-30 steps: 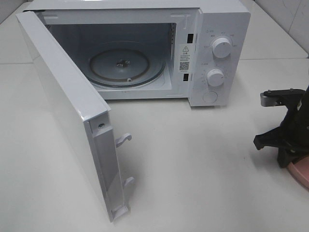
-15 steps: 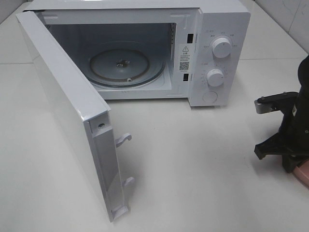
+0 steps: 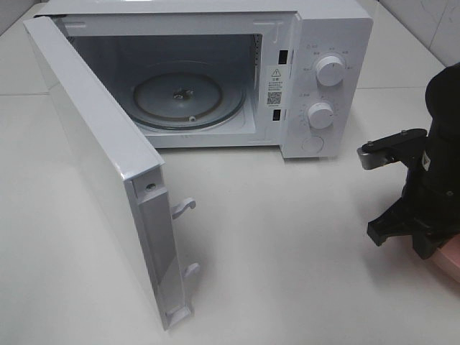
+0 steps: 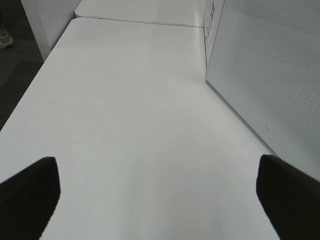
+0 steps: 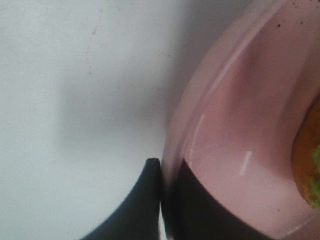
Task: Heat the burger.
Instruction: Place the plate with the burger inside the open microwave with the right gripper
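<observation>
From above, the right end effector [image 3: 420, 230] stood at the pink plate [image 3: 449, 260] on the table [image 3: 287, 237], beside the open microwave [image 3: 327, 43]. Its wrist view showed it pinching the plate's rim, with the burger [image 5: 310, 165] lying on the plate. The left end effector [image 4: 160, 200] gaped wide and held nothing.

We see a white sticker [image 3: 274, 86] on the inner frame of the microwave [image 3: 334, 29], bearing a warning triangle and a QR code; its print is too small to read. Markings around the upper dial [image 3: 330, 70] and lower dial [image 3: 320, 115] are likewise illegible.
</observation>
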Controlling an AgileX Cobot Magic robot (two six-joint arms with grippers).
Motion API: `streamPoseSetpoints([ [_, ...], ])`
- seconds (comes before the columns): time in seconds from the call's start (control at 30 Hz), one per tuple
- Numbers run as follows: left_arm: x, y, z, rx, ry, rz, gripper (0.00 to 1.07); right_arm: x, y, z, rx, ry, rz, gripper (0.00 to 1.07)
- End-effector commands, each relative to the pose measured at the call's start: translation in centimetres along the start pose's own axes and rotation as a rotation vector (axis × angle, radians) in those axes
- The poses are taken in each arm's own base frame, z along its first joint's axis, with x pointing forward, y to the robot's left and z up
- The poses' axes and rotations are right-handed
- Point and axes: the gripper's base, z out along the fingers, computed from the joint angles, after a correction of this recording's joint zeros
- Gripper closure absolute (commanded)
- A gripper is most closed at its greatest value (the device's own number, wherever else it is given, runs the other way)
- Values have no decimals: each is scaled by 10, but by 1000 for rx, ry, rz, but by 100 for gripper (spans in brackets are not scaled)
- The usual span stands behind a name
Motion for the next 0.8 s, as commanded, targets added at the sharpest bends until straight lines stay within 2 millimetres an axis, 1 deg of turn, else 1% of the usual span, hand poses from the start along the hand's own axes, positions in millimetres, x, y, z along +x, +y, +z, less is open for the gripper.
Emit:
streamPoseSetpoints([
  [0.03, 0, 0, -2, 13, -22, 0, 7, 9, 1, -16, 41, -13, -27, 107],
  [0.07, 0, 0, -2, 13, -22, 0, 7, 9, 1, -16, 41, -13, -27, 107],
  [0.1, 0, 0, -2, 13, -22, 0, 7, 12, 5, -26, 44, -37, -39, 107],
  [0.13, 0, 0, -2, 13, -22, 0, 7, 12, 5, -26, 44, -37, -39, 107],
  [0.17, 0, 0, -2, 13, -22, 0, 7, 15, 10, -34, 48, -57, -58, 107],
  [0.23, 0, 0, -2, 13, -22, 0, 7, 16, 13, -37, 51, -65, -70, 107],
  [0.27, 0, 0, -2, 13, -22, 0, 7, 20, 19, -45, 53, -89, -97, 107],
  [0.3, 0, 0, -2, 13, -22, 0, 7, 20, 19, -45, 53, -89, -97, 107],
  [0.37, 0, 0, -2, 13, -22, 0, 7, 24, 29, -54, 53, -121, -139, 107],
  [0.4, 0, 0, -2, 13, -22, 0, 7, 24, 29, -54, 53, -121, -139, 107],
  [0.47, 0, 0, -2, 13, -22, 0, 7, 27, 41, -61, 51, -155, -191, 107],
  [0.5, 0, 0, -2, 13, -22, 0, 7, 27, 41, -61, 51, -155, -191, 107],
  [0.57, 0, 0, -2, 13, -22, 0, 7, 32, 59, -67, 65, -178, -283, 107],
  [0.67, 0, 0, -2, 13, -22, 0, 7, 34, 62, -68, 73, -174, -307, 107],
  [0.7, 0, 0, -2, 13, -22, 0, 7, 37, 70, -70, 88, -168, -377, 107],
  [0.73, 0, 0, -2, 13, -22, 0, 7, 40, 74, -70, 95, -162, -417, 107],
  [0.77, 0, 0, -2, 13, -22, 0, 7, 40, 74, -70, 95, -162, -417, 107],
  [0.8, 0, 0, -2, 13, -22, 0, 7, 44, 82, -72, 106, -151, -484, 107],
])
